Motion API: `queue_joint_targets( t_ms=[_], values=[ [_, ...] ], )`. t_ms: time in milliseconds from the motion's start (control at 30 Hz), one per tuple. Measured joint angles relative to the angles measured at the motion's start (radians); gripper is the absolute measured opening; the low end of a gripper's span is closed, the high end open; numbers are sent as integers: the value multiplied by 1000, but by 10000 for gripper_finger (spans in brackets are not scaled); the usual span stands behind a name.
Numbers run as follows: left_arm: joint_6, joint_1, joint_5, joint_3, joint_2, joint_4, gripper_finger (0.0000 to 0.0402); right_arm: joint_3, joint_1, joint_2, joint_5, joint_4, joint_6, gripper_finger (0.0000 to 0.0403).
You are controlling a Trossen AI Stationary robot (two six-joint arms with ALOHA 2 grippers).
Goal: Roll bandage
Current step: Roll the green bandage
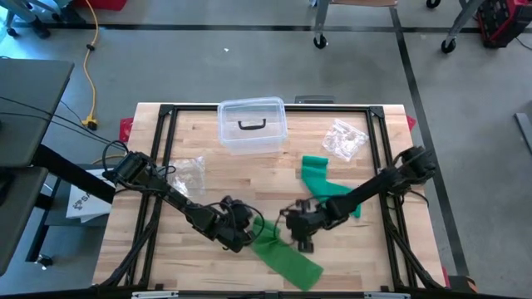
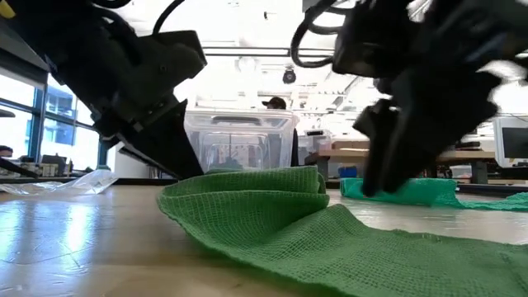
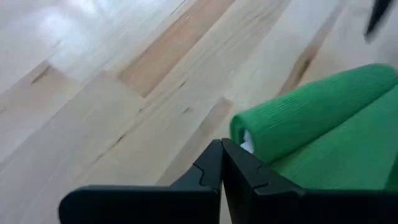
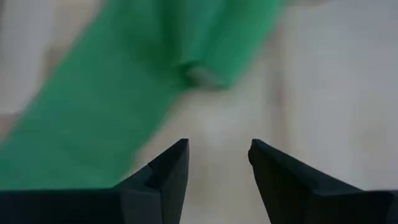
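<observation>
bandage [image 3: 311, 118] roll just beside closed left hand [image 3: 221, 163] | right hand [image 4: 217, 155] open above it

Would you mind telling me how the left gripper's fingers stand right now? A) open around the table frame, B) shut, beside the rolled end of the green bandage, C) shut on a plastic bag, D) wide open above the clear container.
B: in the left wrist view the left gripper has its fingers pressed together, with the rolled end of the green bandage just beside them.
</observation>
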Motion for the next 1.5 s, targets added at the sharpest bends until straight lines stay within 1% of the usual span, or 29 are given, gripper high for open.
queue_joint_targets(
  t_ms=[67, 100, 200, 267, 333, 400, 467, 633, 733, 867, 933, 1067, 1133, 1233, 1300, 1367, 1500],
  values=[
    [15, 6, 0, 0, 0, 26, 1, 0, 16, 36, -4, 39, 22, 137],
    [16, 9, -1, 0, 0, 29, 1, -1, 21, 53, 11, 70, 36, 121],
    [16, 18, 4, 0, 0, 29, 1, -1, 28, 89, 53, 177, 71, 63],
    [24, 19, 12, 0, 0, 27, 1, 1, 28, 98, 97, 198, 90, 22],
    [41, 19, 18, 0, 0, 29, 1, 0, 21, 98, 140, 199, 93, 8],
    [57, 21, 24, 0, 0, 33, 1, 0, 6, 98, 160, 205, 104, 15],
    [59, 24, 27, 0, 1, 28, 1, 0, -10, 98, 158, 208, 117, 19],
    [59, 27, 44, -1, 2, 27, 1, 0, -33, 98, 149, 208, 100, 5],
    [59, 21, 20, -2, 2, 31, 0, 0, -35, 98, 183, 208, 89, 3],
    [60, 4, -61, -2, 2, 24, 0, -2, -35, 84, 292, 192, 24, 4],
    [60, -7, -116, -2, 2, 13, 0, -2, -36, 72, 358, 190, -42, 2],
    [65, -33, -231, 4, -1, 14, 0, 5, -39, 61, 526, 205, -191, 0],
    [92, -47, -267, 2, 1, 7, 0, 4, -42, 63, 560, 197, -246, 0],
    [113, -64, -316, 2, 1, 6, 0, 2, -55, 64, 565, 186, -263, 0],
    [109, -72, -318, 2, 1, -6, 0, 2, -64, 64, 555, 169, -247, 0],
    [77, -84, -295, 6, 1, -36, 0, 2, -66, 64, 537, 145, -202, 0],
    [-68, -115, -239, 71, 1, -250, 0, 2, -59, 64, 519, 126, -161, 0]
  ],
)
